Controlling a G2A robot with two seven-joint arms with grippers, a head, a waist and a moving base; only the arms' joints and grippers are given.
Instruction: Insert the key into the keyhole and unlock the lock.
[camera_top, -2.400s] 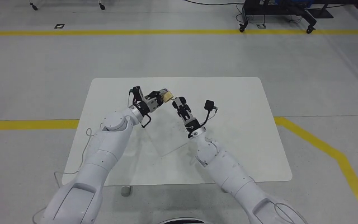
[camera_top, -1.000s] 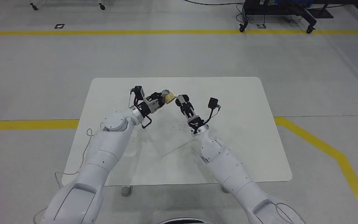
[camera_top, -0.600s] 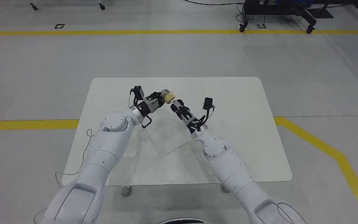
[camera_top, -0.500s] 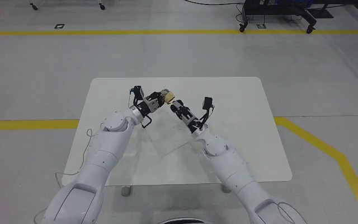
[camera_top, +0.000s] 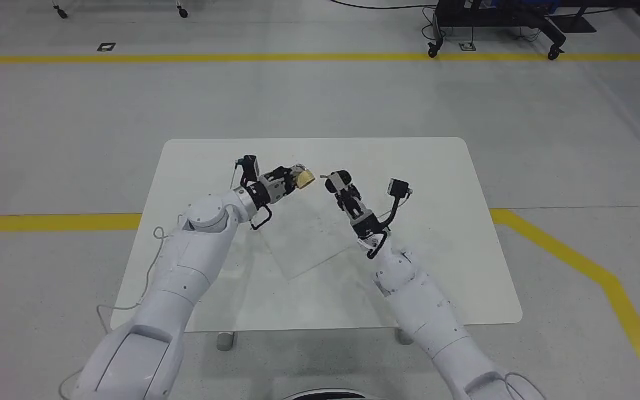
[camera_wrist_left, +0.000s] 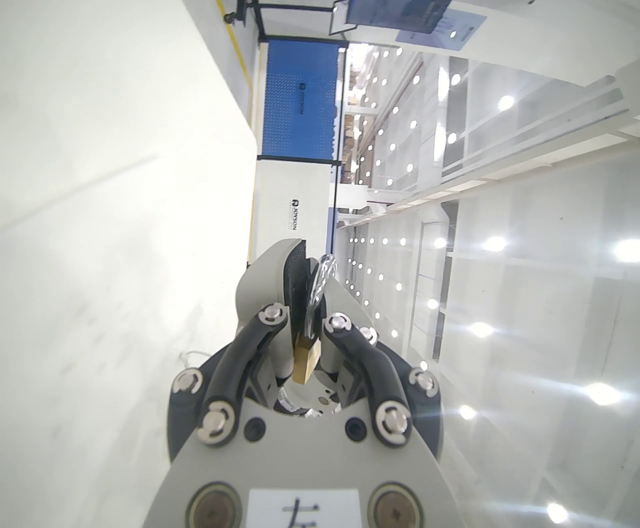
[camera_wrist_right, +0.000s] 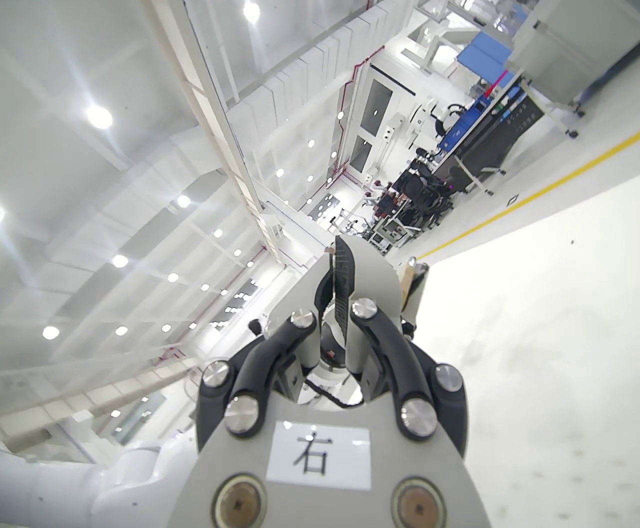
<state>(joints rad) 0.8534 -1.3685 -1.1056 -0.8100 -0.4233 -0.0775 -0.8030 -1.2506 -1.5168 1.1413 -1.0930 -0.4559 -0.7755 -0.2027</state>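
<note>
The right gripper (camera_top: 337, 182) has been drawn back from the brass padlock with a silver shackle (camera_wrist_left: 306, 362), against which it was pressed a moment earlier. A clear gap is now seen between the two above the white rounded worktop (camera_top: 440, 220). From this it is judged that the key is not seated in the keyhole, and that the approach must be lined up and made again. The right gripper is closed on a thin metal key (camera_wrist_right: 327, 272), seen edge-on between its pads. The left gripper (camera_wrist_left: 314, 272) is clamped on the padlock, with the shackle showing between its pads, and the padlock is held up above the worktop. The keyhole itself cannot be made out. One padlock, one key, two grippers and one worktop are counted
</note>
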